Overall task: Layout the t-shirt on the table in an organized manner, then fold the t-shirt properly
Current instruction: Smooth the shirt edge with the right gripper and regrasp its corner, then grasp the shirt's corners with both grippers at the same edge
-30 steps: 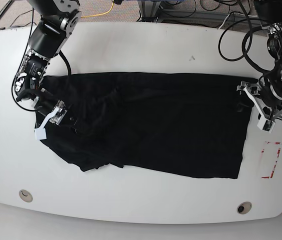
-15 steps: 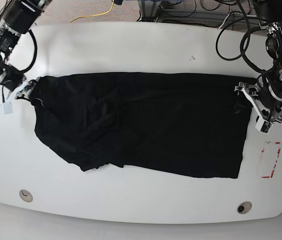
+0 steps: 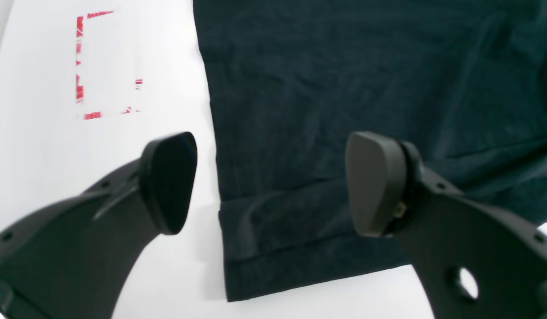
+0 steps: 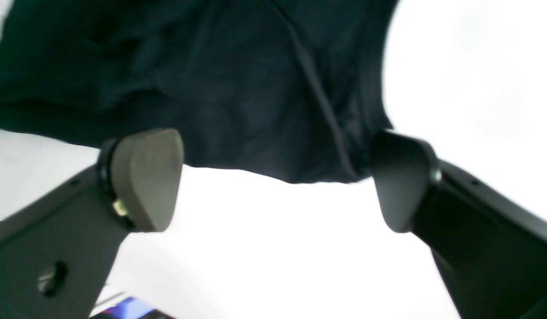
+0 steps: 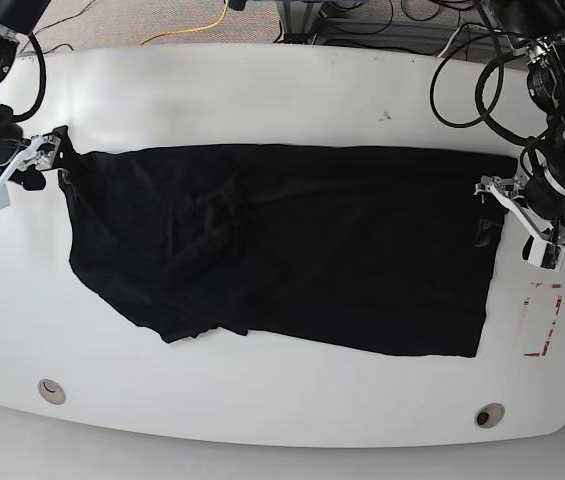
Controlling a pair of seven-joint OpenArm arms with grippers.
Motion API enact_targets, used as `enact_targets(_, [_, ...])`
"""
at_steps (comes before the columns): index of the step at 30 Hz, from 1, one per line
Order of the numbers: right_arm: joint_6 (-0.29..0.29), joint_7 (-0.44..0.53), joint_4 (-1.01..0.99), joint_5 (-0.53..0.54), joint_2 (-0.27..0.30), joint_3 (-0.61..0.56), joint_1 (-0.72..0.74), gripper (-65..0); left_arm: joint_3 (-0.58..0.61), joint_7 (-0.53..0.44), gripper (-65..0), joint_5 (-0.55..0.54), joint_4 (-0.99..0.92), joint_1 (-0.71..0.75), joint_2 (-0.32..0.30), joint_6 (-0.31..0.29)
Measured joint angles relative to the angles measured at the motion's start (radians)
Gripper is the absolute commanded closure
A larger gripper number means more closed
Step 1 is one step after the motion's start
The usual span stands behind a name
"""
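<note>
The black t-shirt lies spread across the white table, with its left part wrinkled and bunched. My right gripper hovers open just left of the shirt's far-left corner. In the right wrist view that corner lies just beyond the gripper, and nothing is between the fingers. At the shirt's right edge my left gripper is open too. The left wrist view has this gripper straddling the hem corner from above, one finger over bare table and the other over fabric.
A red tape rectangle marks the table right of the shirt, also the red tape rectangle in the left wrist view. Two round grommet holes sit near the front edge. Cables trail over the back right.
My right arm has swung off the shirt's left part, out to the left and back, and the shirt's far-left corner now reaches further left. The left gripper shifted only slightly.
</note>
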Motion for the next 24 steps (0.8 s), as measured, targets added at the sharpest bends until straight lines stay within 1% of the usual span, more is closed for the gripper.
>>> enact_targets(3, [-0.001, 0.013, -0.001, -0.086, -0.015, -0.001, 0.008, -65.0, 0.0, -0.024, -48.5, 0.001, 0.0, 0.001, 0.0, 0.0])
enact_targets(7, [0.0, 0.008, -0.002, -0.232, -0.056, 0.0, 0.032, -65.0, 0.0, -0.036, -48.5, 0.001, 0.0, 0.002, 0.0, 0.0])
enact_targets(10, [0.006, 0.024, -0.003, -0.344, -0.084, -0.003, 0.062, -65.0, 0.0, -0.036, -48.5, 0.001, 0.0, 0.002, -0.001, 0.0])
enact_targets(14, [0.004, 0.092, -0.003, -0.49, -0.121, -0.003, 0.092, -65.0, 0.0, -0.036, -48.5, 0.001, 0.0, 0.002, 0.0, 0.0])
enact_targets(18, [0.003, 0.116, -0.013, -0.623, -0.157, -0.018, 0.111, -65.0, 0.0, -0.036, -48.5, -0.002, 0.0, 0.002, -0.001, 0.0])
enact_targets(20, [0.0, 0.127, -0.044, -0.654, -0.166, -0.039, 0.126, -65.0, 0.0, -0.036, -48.5, -0.001, 0.0, 0.002, -0.001, 0.0])
enact_targets(21, [0.009, 0.145, -0.057, -0.657, -0.171, -0.042, 0.13, -65.0, 0.0, -0.036, -48.5, 0.0, 0.0, 0.002, -0.001, 0.0])
enact_targets(24, [0.008, 0.198, -0.101, -0.646, -0.181, -0.053, 0.138, -65.0, 0.0, -0.036, -48.5, 0.0, 0.0, 0.002, 0.0, 0.0])
